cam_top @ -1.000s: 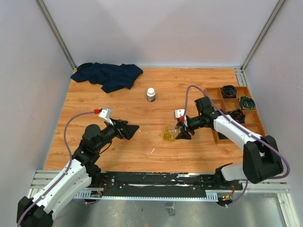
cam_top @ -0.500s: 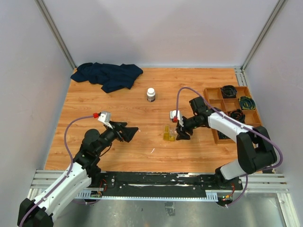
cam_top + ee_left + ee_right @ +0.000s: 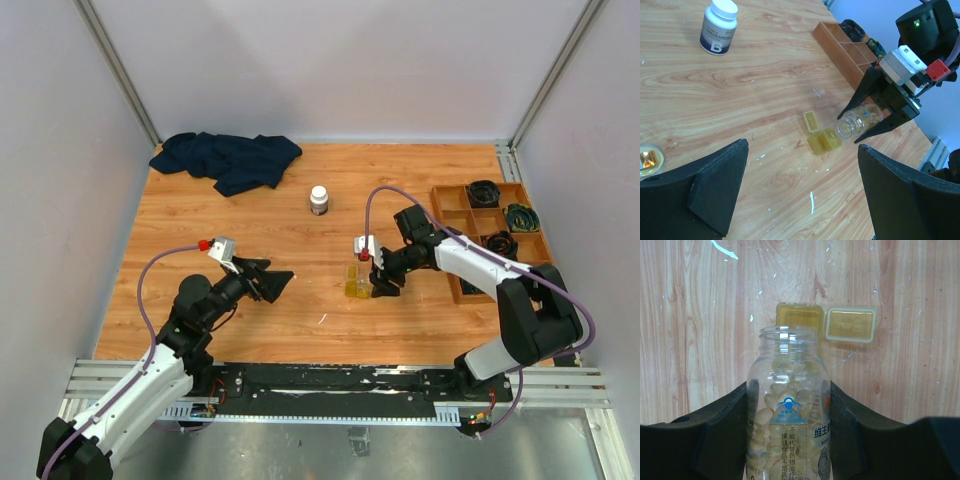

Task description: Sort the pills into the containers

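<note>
Yellow case [image 3: 800, 315], lid back, on scuffed wooden table [image 3: 300, 235] between pale walls [image 3: 330, 60]

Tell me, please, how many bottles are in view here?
2. A white-capped bottle stands upright on the table, farther back; an uncapped clear bottle of pills is held between the right arm's fingers, near the open yellow case. Others may be hidden.

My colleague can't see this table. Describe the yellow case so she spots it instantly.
On the wooden table, look left of the compartment tray. At the mouth of the clear pill bottle in the right gripper lies the yellow case: the only flat, translucent yellow thing, lid flipped open.
</note>
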Controlling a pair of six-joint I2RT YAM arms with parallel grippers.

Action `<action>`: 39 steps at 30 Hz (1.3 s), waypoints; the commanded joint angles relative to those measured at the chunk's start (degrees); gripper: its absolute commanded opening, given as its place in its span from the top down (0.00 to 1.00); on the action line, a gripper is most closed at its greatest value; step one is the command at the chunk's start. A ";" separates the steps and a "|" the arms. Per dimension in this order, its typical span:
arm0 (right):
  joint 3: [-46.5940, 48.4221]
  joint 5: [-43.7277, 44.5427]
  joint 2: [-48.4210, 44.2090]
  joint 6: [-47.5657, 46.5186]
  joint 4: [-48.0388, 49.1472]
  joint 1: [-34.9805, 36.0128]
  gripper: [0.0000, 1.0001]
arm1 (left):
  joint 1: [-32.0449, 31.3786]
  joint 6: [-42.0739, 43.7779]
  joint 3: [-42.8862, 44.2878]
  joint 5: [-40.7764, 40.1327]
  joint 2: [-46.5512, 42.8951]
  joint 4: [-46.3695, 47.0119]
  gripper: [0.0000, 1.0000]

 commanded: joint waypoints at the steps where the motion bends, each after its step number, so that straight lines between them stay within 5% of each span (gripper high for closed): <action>1: 1.88 1.00 0.73 0.68 -0.87 1.56 0.99 | 0.37 0.52 -0.47 0.69 0.10 2.24 0.06; 39: 4.57 10.31 2.16 1.91 -3.23 7.57 0.99 | 0.32 0.94 -0.56 0.69 0.12 1.87 0.06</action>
